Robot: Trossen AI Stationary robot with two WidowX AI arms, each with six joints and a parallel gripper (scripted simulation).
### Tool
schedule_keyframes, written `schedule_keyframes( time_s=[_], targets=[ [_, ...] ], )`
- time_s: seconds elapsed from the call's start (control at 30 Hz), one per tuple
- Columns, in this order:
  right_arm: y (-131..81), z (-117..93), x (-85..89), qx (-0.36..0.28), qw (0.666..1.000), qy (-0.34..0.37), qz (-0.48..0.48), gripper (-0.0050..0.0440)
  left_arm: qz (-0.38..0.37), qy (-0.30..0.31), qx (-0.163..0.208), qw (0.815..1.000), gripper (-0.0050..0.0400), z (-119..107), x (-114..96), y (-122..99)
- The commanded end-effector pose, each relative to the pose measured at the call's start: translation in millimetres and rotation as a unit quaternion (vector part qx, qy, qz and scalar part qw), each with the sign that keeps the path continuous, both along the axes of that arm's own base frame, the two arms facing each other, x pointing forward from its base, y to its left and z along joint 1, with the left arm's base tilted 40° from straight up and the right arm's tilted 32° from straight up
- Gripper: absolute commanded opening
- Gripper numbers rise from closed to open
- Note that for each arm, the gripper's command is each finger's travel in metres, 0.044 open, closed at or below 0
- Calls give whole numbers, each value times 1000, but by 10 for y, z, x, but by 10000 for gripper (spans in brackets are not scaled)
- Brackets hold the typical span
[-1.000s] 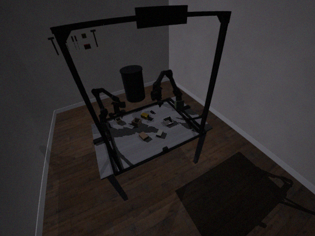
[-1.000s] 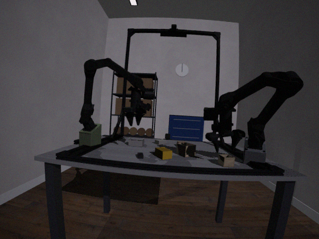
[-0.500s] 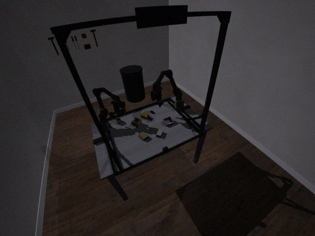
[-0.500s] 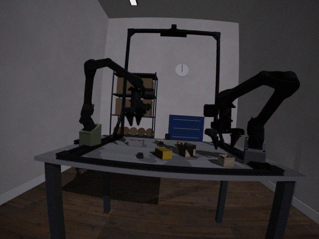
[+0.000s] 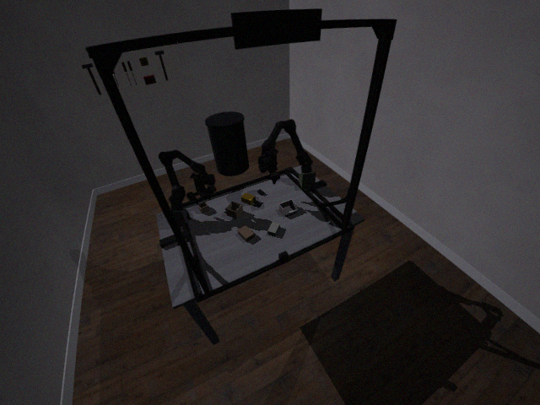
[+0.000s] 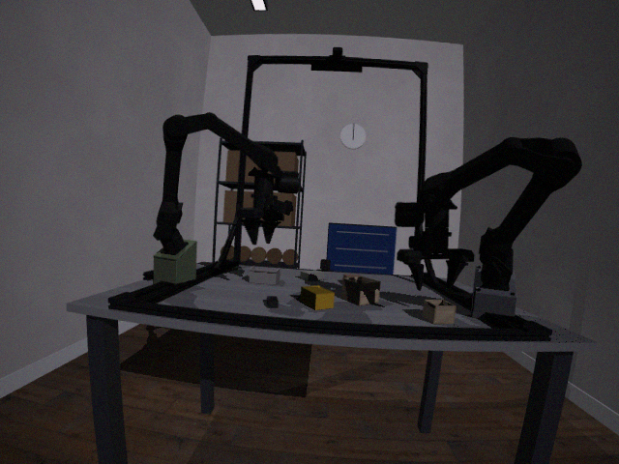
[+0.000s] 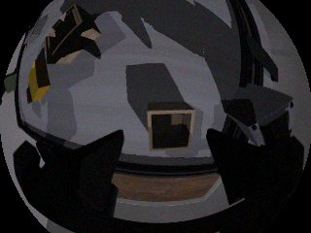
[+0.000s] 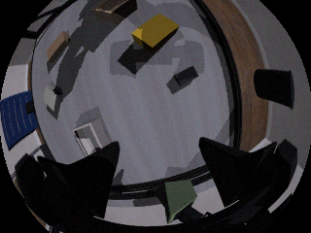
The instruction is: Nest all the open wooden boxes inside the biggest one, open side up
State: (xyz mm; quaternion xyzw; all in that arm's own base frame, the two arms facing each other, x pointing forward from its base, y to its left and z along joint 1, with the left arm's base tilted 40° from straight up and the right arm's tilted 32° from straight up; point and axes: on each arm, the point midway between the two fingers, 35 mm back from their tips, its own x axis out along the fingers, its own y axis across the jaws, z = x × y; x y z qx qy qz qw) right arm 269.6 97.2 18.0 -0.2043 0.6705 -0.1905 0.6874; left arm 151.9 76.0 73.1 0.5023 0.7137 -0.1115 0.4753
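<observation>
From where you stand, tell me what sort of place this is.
Probably a workshop or robotics lab: hammers with dark handles hang on the grey wall, and a black metal shelf rack of brown boxes stands behind the table.

In the exterior view, the left claw [image 6: 435,285] [image 7: 166,134] is now seen slightly higher than one second ago. Its wrist is also turned, so that its two fingers are spread more squarely across that view, where they were seen more obliquely. The left arm's elbow [image 6: 559,157] is shifted slightly toward the middle of the tabletop [image 5: 261,256] [image 6: 220,300]. Most of this change is already made by half a second ago.
</observation>
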Motion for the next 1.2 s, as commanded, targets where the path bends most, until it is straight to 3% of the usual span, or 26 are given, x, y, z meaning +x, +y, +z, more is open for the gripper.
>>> schedule_keyframes(
  time_s=[0.0, 0.77, 0.93, 1.17],
  targets=[
    [-3, 2, 1, -2, 1000, -1, -1, 400, 2, 0, 2, 1000, 400, 7, -1, 5],
    [0, 0, 0, 0, 1000, 0, 0, 400, 12, -9, 1, 1000, 400, 1, -3, 0],
    [0, 0, 0, 0, 1000, 0, 0, 400, 97, -80, 8, 992, 400, 7, -28, 3],
    [0, 0, 0, 0, 1000, 0, 0, 400, 231, -192, 17, 954, 400, 16, -73, 9]
  ],
)
